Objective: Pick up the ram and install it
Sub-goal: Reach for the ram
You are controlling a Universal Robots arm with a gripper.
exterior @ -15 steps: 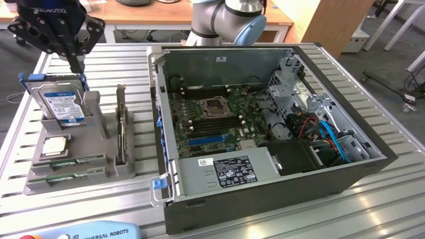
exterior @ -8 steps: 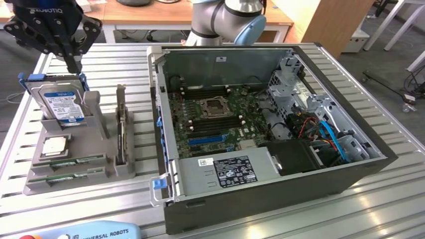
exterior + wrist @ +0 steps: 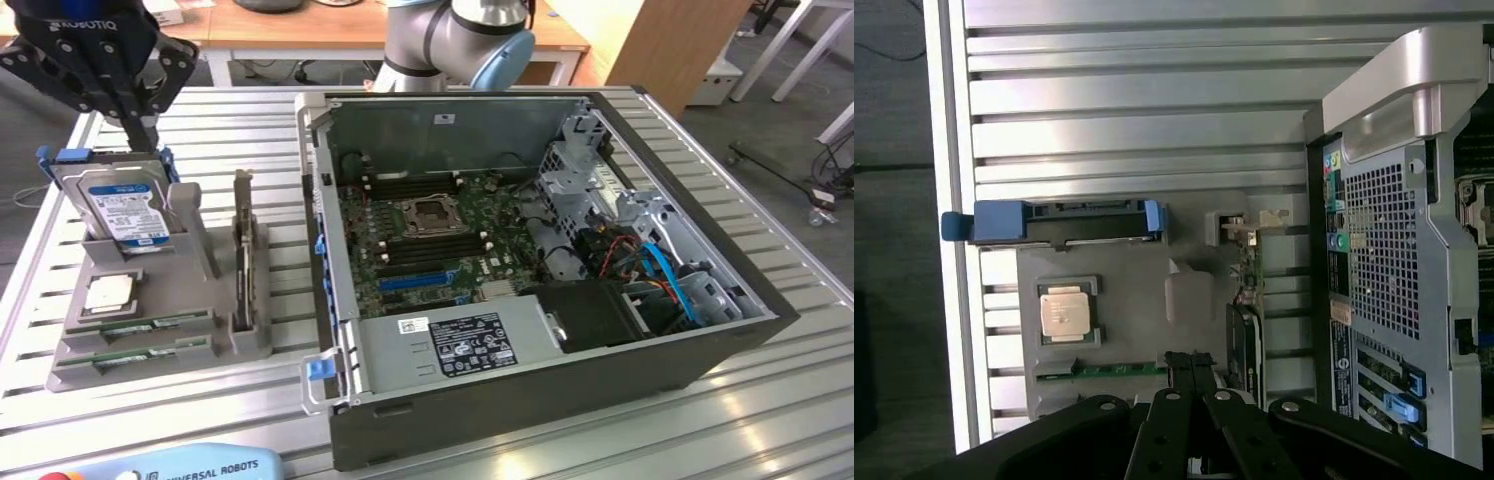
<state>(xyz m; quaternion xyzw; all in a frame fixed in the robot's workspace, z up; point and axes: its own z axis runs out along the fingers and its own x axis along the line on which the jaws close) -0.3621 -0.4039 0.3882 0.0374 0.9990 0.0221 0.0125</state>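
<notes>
The ram [image 3: 1116, 369] sits in a slot of the grey holder [image 3: 1124, 255]. The gripper [image 3: 1191, 360] hangs above the holder, jaws fully closed, empty, clear of the ram.

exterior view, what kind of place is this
Probably a robotics lab: a robot arm at a slotted aluminium table, an opened computer case on it, and a grey fixture holding loose computer parts.

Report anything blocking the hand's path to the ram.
Nothing visible covers the ram; it lies open from above. The shut hand hangs over the tray; the CPU and hard drive sit aside.
</notes>
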